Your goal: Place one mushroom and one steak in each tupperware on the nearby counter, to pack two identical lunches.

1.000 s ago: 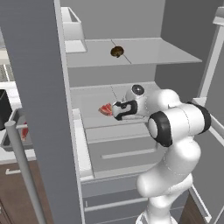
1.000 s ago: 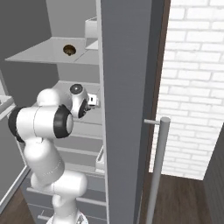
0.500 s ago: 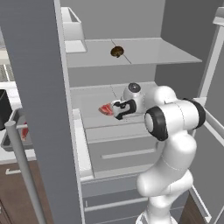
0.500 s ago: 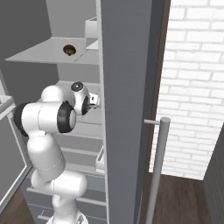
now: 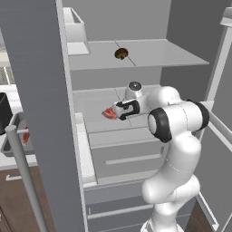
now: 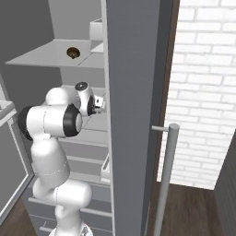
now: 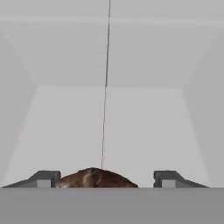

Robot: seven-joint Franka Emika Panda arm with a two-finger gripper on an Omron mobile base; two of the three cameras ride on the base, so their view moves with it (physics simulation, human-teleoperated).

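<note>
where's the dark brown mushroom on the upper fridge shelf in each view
Left base view: the small dark-brown rounded mushroom lies upper centre, on the pale grey upper shelf.
Right base view: upper left, on that shelf.
Hand view: I cannot place that mushroom there.
Shared landmark: the white robot arm below the shelf.

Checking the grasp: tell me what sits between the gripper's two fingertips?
In the hand view, a mushroom lies between the fingertips, nearer one tip, with a gap to the other.
</note>
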